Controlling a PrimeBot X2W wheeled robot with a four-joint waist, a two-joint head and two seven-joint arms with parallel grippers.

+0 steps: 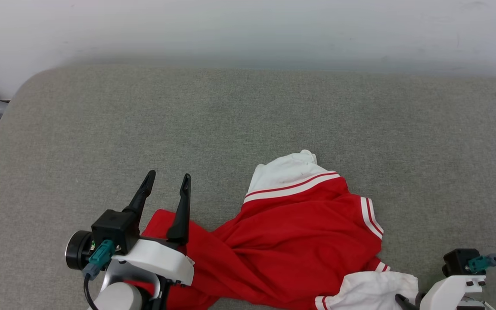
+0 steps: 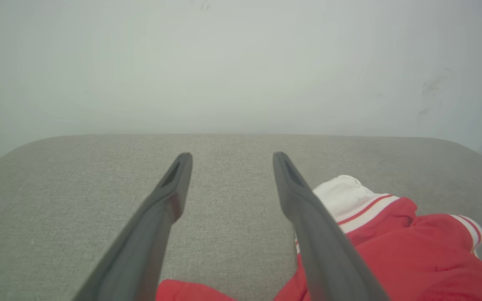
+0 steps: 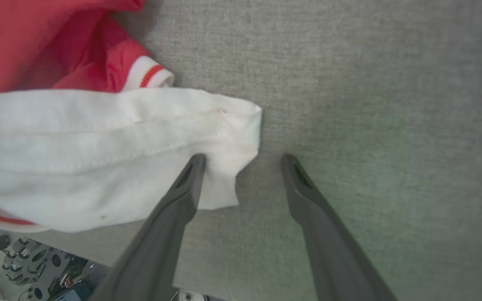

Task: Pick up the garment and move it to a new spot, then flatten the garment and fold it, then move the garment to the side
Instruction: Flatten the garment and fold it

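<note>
We see the jersey (image 1: 299, 241) crumpled near the front edge of the grey surface (image 1: 248, 112), with a pale wall (image 1: 248, 30) behind. Our left tool (image 1: 168, 177) hangs with fingers apart over the jersey's red left end. Our right tool (image 3: 241, 161), fingers also apart, sits at a corner of the white sleeve (image 3: 98, 146), one finger over cloth, the other over bare surface.
</note>
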